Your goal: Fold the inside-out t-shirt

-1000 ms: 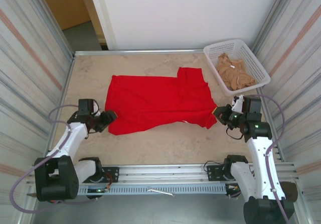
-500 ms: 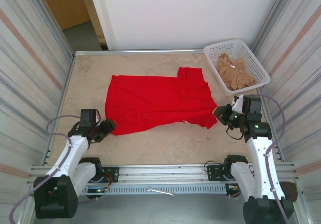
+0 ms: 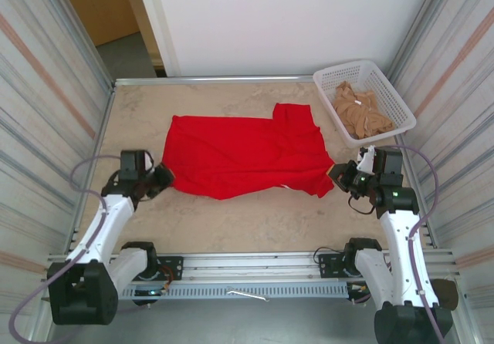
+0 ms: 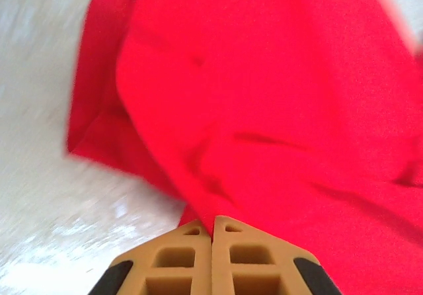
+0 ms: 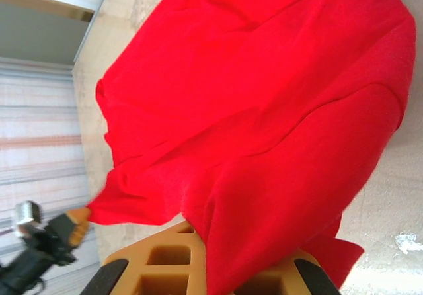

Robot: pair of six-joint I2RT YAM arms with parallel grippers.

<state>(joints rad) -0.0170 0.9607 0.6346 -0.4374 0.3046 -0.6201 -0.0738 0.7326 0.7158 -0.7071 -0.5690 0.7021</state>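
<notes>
The inside-out t-shirt (image 3: 243, 155) is plain bright red, spread mostly flat with soft wrinkles in the middle of the beige marbled surface (image 3: 255, 224). Its long axis runs left to right across the surface, and a short sleeve (image 3: 295, 117) juts toward the far edge near the right end. A small pale spot on the near hem (image 3: 285, 186) is too small to read.

The left jaws are closed on the shirt's near-left corner. In the left wrist view, the tan fingers (image 4: 178, 258) are pressed together with red fabric pinched between them. The right jaws grip the near-right corner, and in the right wrist view the cloth drapes down between the fingers (image 5: 162, 262).

A white basket (image 3: 401, 120) holding tan cloth (image 3: 359, 111) sits at the far right, apart from the shirt.
</notes>
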